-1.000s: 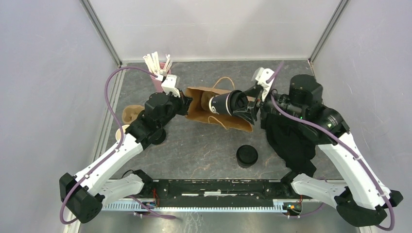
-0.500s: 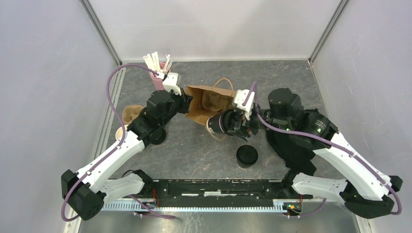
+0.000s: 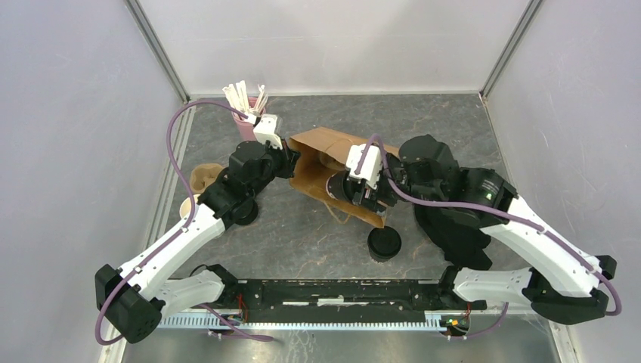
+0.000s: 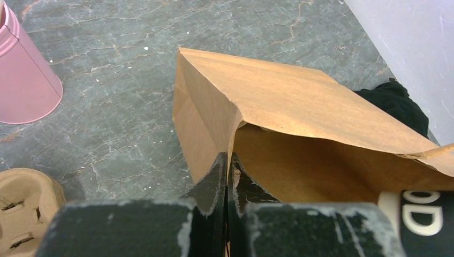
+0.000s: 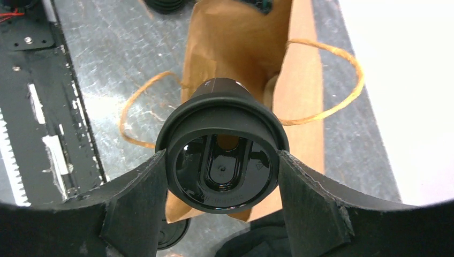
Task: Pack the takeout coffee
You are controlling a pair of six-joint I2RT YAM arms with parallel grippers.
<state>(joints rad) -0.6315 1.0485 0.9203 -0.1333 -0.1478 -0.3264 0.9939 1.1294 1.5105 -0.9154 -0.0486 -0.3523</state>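
Holding cup (image 5: 222, 134) sideways, right claw (image 5: 220, 176) outstretched

Only pale letters that look like "OD", cut off at the frame's edge, show on the dark coffee cup (image 4: 423, 222)

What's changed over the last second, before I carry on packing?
The right gripper carried its cup from over the bag's right end leftward and nearer, to its mouth, base pointing in. The bag's top side lifted, opening it more. Unchanged: the left gripper pinching the bag's edge, the other cup, the pink cup.
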